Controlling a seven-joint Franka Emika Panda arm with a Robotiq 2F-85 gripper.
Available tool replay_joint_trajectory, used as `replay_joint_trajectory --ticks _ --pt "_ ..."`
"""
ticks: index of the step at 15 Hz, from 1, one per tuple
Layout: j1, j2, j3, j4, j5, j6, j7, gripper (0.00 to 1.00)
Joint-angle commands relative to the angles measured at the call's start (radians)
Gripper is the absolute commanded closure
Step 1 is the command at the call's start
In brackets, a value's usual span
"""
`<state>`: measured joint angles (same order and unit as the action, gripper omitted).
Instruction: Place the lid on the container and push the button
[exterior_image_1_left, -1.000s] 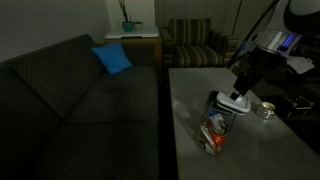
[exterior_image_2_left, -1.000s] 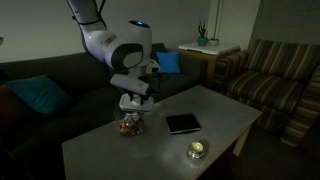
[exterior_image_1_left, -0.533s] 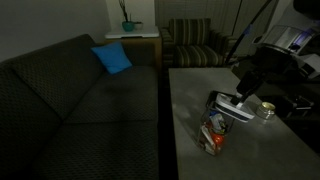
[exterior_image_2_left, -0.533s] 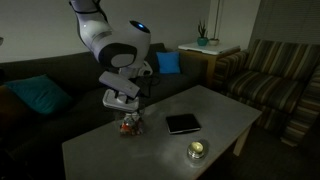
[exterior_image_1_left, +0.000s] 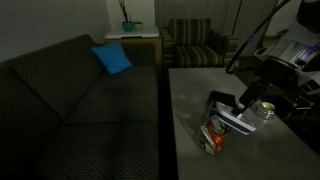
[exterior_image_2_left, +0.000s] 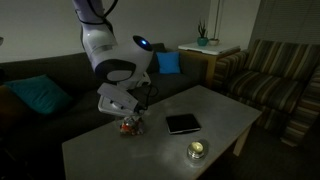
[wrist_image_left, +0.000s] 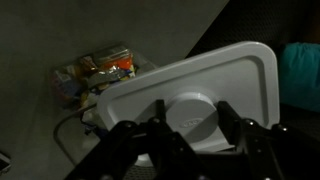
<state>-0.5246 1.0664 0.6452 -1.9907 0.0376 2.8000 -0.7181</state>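
Gripper (wrist_image_left: 190, 128) is clamped on the tilted white lid (wrist_image_left: 215, 75), with the container (wrist_image_left: 95, 75) below it, offset sideways and uncovered.

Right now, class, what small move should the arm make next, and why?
Probably level the lid and shift it over the container: the gripper holds the lid tilted, and in the wrist view the container sits off to one side, uncovered.

— What's around you?
— A dim room. You have a dark sofa (exterior_image_1_left: 70, 95) with a blue cushion (exterior_image_1_left: 112, 58) beside the grey coffee table (exterior_image_1_left: 190, 90).
— And behind?
— You see a striped armchair (exterior_image_1_left: 192, 45) and a side table (exterior_image_1_left: 137, 40) bearing a potted plant (exterior_image_1_left: 126, 20), against a pale wall (exterior_image_1_left: 60, 20).
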Motion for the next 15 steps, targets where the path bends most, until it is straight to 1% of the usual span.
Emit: replay_joint_trajectory --ticks 1,3,7,15 --pt "-0.053 0.088 0.047 -0.003 0.008 0.076 -0.095 0.71" --pt "-0.071 0.105 0.069 -0.006 -0.005 0.095 -0.111 0.71" --pt "-0.090 0.142 0.087 -0.008 -0.035 0.142 -0.138 0.71" --pt "-0.070 0.195 0.074 0.052 -0.125 0.263 -0.096 0.71"
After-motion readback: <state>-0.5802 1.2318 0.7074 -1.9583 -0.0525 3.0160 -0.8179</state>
